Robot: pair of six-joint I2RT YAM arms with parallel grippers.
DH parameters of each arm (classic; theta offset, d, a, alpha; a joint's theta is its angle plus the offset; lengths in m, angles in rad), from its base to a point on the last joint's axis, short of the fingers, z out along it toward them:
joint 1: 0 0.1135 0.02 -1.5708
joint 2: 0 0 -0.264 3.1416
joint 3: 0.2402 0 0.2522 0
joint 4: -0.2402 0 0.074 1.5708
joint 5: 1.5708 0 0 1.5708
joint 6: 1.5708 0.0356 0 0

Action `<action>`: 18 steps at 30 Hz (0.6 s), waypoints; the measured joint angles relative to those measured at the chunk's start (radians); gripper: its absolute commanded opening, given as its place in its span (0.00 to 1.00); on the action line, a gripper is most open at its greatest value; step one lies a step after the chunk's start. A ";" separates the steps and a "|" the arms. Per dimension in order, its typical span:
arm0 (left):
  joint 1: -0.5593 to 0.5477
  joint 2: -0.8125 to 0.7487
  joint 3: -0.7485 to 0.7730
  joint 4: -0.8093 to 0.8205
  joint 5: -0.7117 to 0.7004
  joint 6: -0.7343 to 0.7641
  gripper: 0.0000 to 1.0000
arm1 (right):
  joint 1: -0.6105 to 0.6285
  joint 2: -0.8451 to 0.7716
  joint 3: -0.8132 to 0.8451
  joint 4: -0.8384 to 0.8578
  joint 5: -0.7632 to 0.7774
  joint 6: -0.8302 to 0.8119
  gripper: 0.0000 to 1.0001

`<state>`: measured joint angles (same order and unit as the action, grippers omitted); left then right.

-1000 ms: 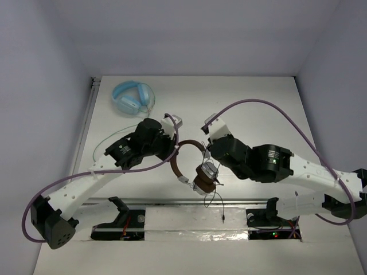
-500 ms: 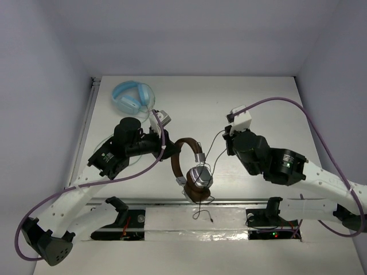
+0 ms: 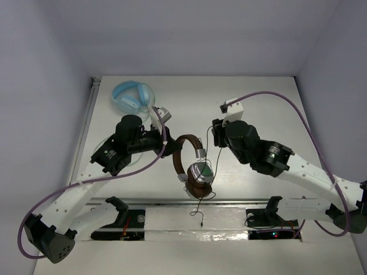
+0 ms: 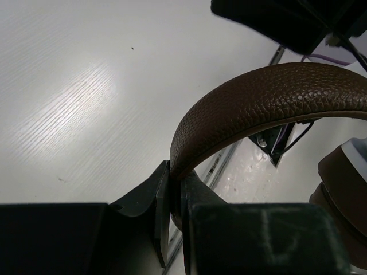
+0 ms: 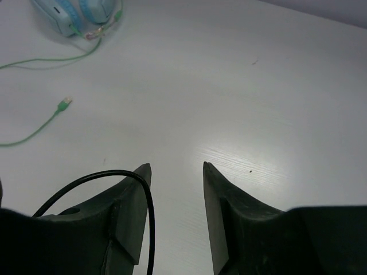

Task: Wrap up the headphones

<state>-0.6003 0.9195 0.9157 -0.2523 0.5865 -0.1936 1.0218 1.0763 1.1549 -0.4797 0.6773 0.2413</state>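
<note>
Right wrist view, contents:

- Right claw [image 5: 176, 169]: two dark fingers [image 5: 129, 220] rising from the lower edge, tips apart, with bare surface showing between them.
- Black cable [image 5: 109, 173]: thin, arching in from the lower left over the left-hand finger, then dropping along that finger's inner edge and out of frame. It is not pinched between the tips.
- Tabletop [image 5: 258, 86]: white, faint grain, a bright glare patch, a few dark specks.
- Light blue headphones [image 5: 69, 8]: upper left corner, cut off by the frame.
- Pale green cable [image 5: 34, 134]: trailing from those headphones across the left side and ending in a small plug [image 5: 66, 102] lying loose.
</note>
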 measured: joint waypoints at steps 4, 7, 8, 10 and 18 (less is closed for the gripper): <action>0.006 0.016 0.000 0.009 -0.093 -0.038 0.00 | 0.000 0.035 0.000 0.016 -0.090 0.027 0.65; 0.016 0.032 0.000 0.004 -0.237 -0.064 0.00 | -0.001 -0.005 0.000 0.018 -0.172 0.045 0.64; 0.019 0.036 0.000 0.000 -0.290 -0.070 0.00 | -0.001 -0.031 0.000 0.021 -0.200 0.052 0.58; 0.019 0.043 0.001 -0.012 -0.383 -0.078 0.00 | -0.001 -0.092 0.000 0.031 -0.256 0.065 0.23; 0.020 0.048 0.048 -0.072 -0.614 -0.100 0.00 | -0.001 -0.252 -0.024 0.082 -0.347 0.108 0.00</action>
<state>-0.5804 0.9672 0.9634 -0.3248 -0.0273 -0.2939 1.0210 0.8242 1.1313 -0.3973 0.3305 0.3489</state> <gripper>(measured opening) 0.054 0.029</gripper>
